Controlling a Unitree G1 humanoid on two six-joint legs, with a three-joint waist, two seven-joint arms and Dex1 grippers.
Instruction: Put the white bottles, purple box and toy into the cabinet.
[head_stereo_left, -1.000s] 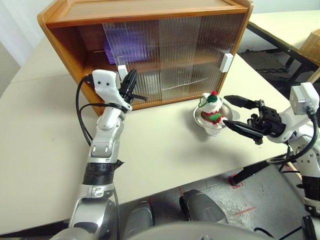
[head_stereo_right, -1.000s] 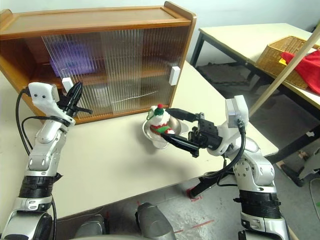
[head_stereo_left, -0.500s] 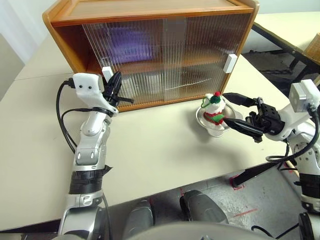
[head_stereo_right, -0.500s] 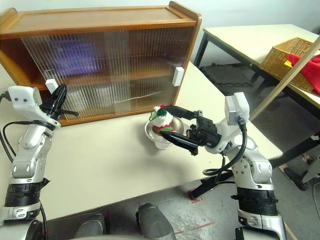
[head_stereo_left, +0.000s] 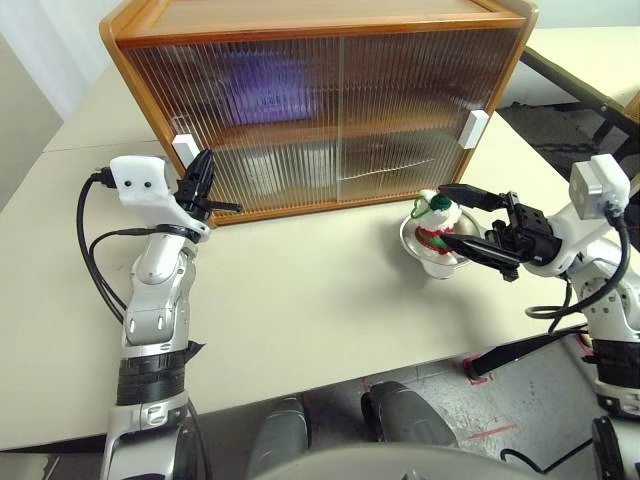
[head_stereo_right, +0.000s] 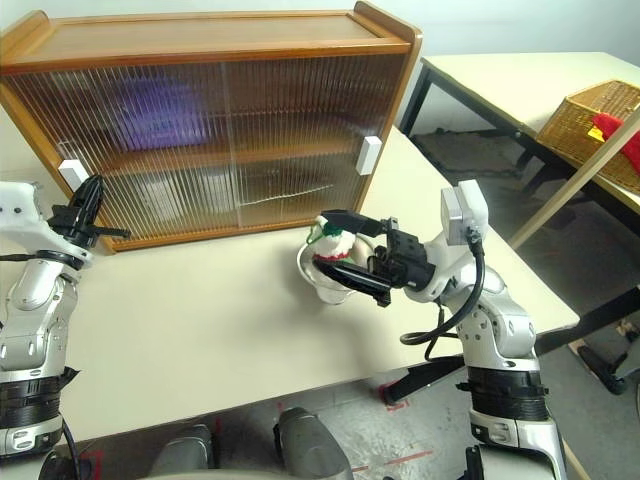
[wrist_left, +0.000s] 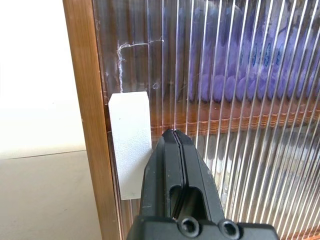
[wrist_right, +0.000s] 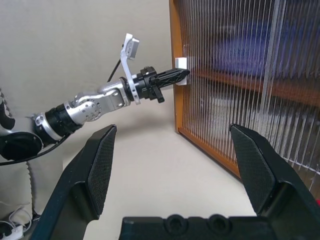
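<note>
**Left end effector at the door handle, toy waiting**

Left end effector (head_stereo_left: 197, 182), fingers pressed together and holding nothing, sits against the white handle (wrist_left: 130, 142) at the cabinet (head_stereo_left: 300, 20) door's left edge. I judge the doors shut with the toy (head_stereo_left: 436, 222) outside, in the metal bowl (head_stereo_left: 418, 252) on the worktop (head_stereo_left: 300, 300). Better to keep my tip flat beside that handle and push along the track, not inward. Right end effector (head_stereo_left: 468, 220) stands wide open beside the toy, gripping nothing. The purple box (head_stereo_left: 262, 88) shows behind the ribbed panel, upper shelf.

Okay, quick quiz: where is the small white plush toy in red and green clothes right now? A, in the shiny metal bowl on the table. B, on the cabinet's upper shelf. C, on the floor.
A: the small white plush toy sits in the shiny metal bowl on the beige table, beside the open right end effector's fingers.
</note>
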